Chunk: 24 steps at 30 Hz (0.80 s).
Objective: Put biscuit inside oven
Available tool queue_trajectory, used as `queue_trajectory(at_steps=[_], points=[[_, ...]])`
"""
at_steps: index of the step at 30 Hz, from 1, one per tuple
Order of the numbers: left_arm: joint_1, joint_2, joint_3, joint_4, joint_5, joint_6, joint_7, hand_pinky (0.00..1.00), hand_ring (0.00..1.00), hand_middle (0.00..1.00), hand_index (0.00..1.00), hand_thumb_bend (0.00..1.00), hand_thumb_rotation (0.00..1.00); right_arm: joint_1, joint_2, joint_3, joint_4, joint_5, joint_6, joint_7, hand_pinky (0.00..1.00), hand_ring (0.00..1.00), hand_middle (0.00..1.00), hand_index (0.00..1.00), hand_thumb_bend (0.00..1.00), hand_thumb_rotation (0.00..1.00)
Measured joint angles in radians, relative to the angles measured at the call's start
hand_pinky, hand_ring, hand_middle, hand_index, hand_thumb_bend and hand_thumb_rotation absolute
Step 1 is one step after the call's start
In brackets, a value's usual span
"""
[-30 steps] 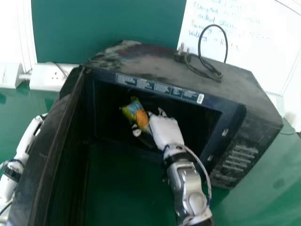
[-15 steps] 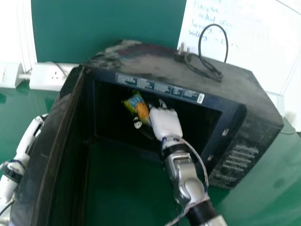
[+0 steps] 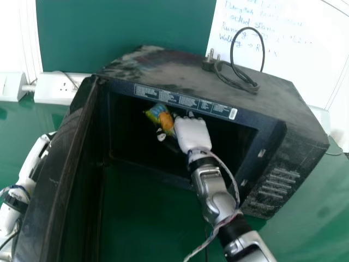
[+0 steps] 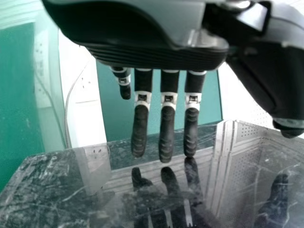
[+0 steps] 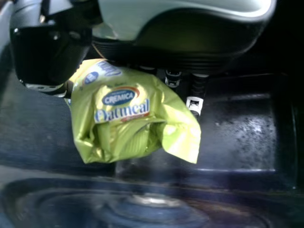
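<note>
Right robot hand (image 3: 191,134), in the head view, is inside the open oven (image 3: 262,109), pinching the biscuit packet (image 3: 165,121) between thumb and fingers; the left robot hand (image 3: 31,157) is beyond the open door (image 3: 52,180), at the view's left side. Left wrist view: the left robot hand (image 4: 156,54) has straight, slightly spread fingers near a scratched, glossy dark surface (image 4: 61,190). Right wrist view: the green biscuit packet sits in the pinch, crumpled, within the oven's dark cavity

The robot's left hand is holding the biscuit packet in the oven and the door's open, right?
Not the left: the head view shows the right hand holding the biscuit packet in the oven. The door is open.
</note>
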Motion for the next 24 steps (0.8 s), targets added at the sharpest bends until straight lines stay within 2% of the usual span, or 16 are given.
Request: queue_trajectory(at_steps=[4, 7, 9, 10, 11, 13, 15, 19, 24], points=[[0.0, 0.0, 0.0, 0.0, 0.0, 0.0, 0.0, 0.31, 0.38, 0.42, 0.48, 0.51, 0.06, 0.0, -0.001, 0.007, 0.006, 0.02, -0.003, -0.01, 0.34, 0.33, 0.41, 0.51, 0.52, 0.0], [0.0, 0.0, 0.0, 0.0, 0.0, 0.0, 0.0, 0.3, 0.37, 0.42, 0.48, 0.51, 0.06, 0.001, -0.008, 0.015, -0.001, 0.023, -0.001, -0.006, 0.38, 0.38, 0.42, 0.53, 0.52, 0.0], [0.0, 0.0, 0.0, 0.0, -0.002, 0.0, -0.001, 0.3, 0.38, 0.42, 0.48, 0.51, 0.06, 0.004, -0.016, 0.016, -0.039, 0.033, 0.011, 0.028, 0.4, 0.41, 0.47, 0.5, 0.53, 0.01], [0.0, 0.0, 0.0, 0.001, -0.002, -0.001, -0.002, 0.3, 0.38, 0.42, 0.48, 0.51, 0.06, 0.006, -0.021, 0.016, -0.065, 0.037, 0.023, 0.051, 0.42, 0.44, 0.48, 0.59, 0.54, 0.0], [0.0, 0.0, 0.0, 0.001, -0.002, -0.001, -0.003, 0.3, 0.38, 0.42, 0.48, 0.51, 0.06, 0.009, -0.026, 0.016, -0.091, 0.038, 0.036, 0.076, 0.45, 0.48, 0.52, 0.64, 0.66, 0.18], [0.0, 0.0, 0.0, 0.002, -0.002, -0.002, -0.004, 0.3, 0.38, 0.43, 0.48, 0.51, 0.06, 0.014, -0.036, 0.026, -0.155, 0.032, 0.079, 0.145, 0.53, 0.58, 0.64, 0.73, 0.77, 0.43], [0.0, 0.0, 0.0, 0.003, -0.002, -0.002, -0.004, 0.31, 0.38, 0.43, 0.48, 0.51, 0.06, 0.022, -0.045, 0.037, -0.216, 0.019, 0.126, 0.219, 0.59, 0.66, 0.71, 0.77, 0.82, 0.57], [0.0, 0.0, 0.0, 0.005, -0.002, -0.006, -0.006, 0.31, 0.38, 0.42, 0.48, 0.51, 0.06, 0.052, -0.063, 0.047, -0.349, -0.006, 0.212, 0.369, 0.67, 0.81, 0.87, 0.86, 0.86, 0.74], [0.0, 0.0, 0.0, 0.011, -0.003, -0.007, -0.007, 0.3, 0.38, 0.42, 0.48, 0.51, 0.06, 0.104, -0.087, 0.051, -0.493, -0.043, 0.278, 0.487, 0.75, 0.9, 0.94, 0.93, 0.86, 0.78]])
